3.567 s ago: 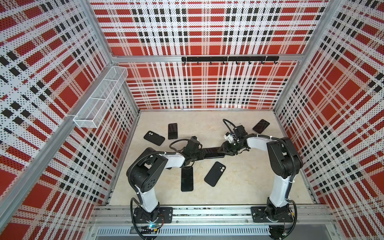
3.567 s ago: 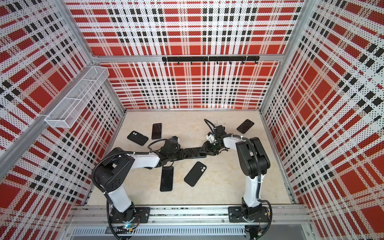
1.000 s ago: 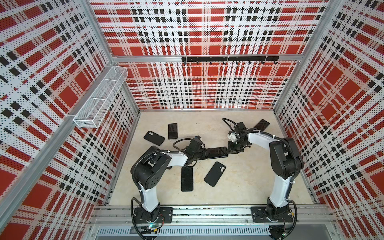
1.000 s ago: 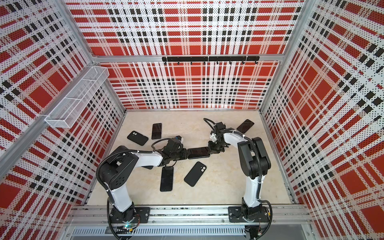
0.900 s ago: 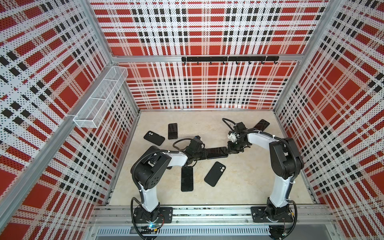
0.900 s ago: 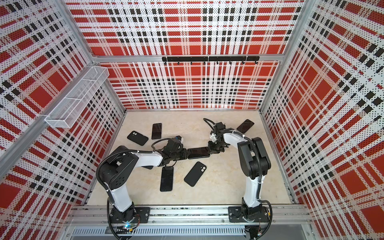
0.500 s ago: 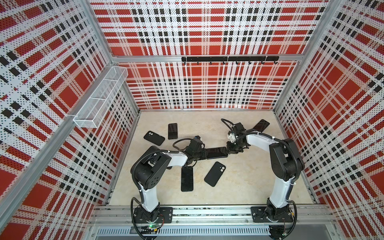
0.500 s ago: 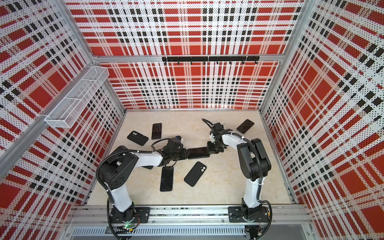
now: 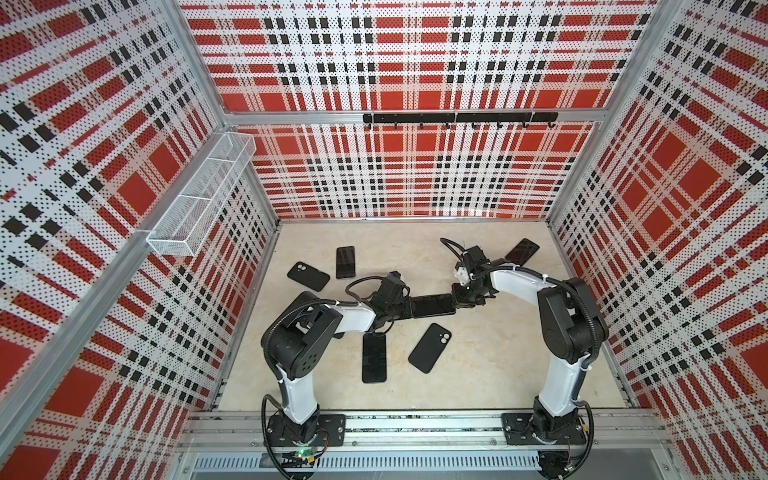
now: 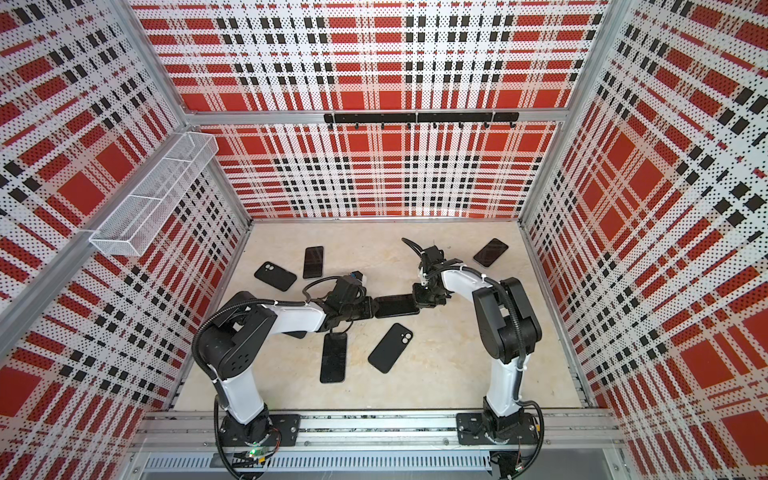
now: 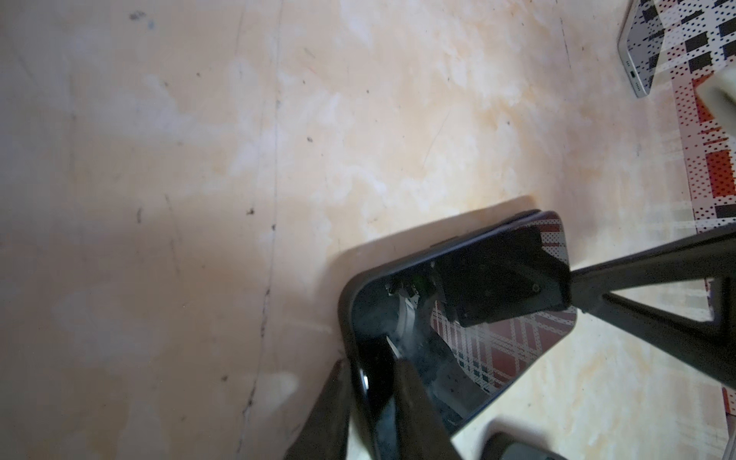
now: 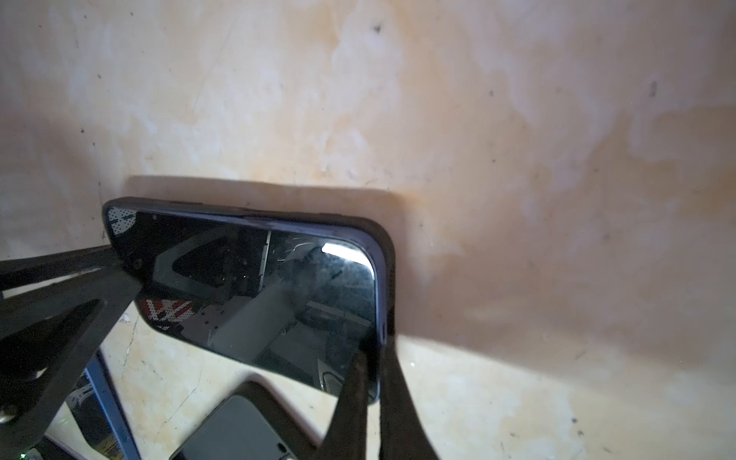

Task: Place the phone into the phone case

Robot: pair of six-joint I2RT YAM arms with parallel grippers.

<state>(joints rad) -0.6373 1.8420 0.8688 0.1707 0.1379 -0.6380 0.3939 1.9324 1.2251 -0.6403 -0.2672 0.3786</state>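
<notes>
Phone [image 12: 259, 286] mostly seated in phone case [image 12: 388, 278] (one corner looks proud) | left tool [image 11: 370, 370] clamps case end | right tool [image 12: 374, 358] pinches rim | remaining: press flush.

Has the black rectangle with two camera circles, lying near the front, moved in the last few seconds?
No. The black rectangle with two camera circles lies at the same tilt, just as near the flat black phone beside it.

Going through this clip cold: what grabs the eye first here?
The loud red, black and white plaid walls on three sides strike first. Then, mid-floor, the left gripper and right gripper each pinch an end of one black phone case with the phone lying in it, while other dark phones and cases lie scattered around.
</notes>
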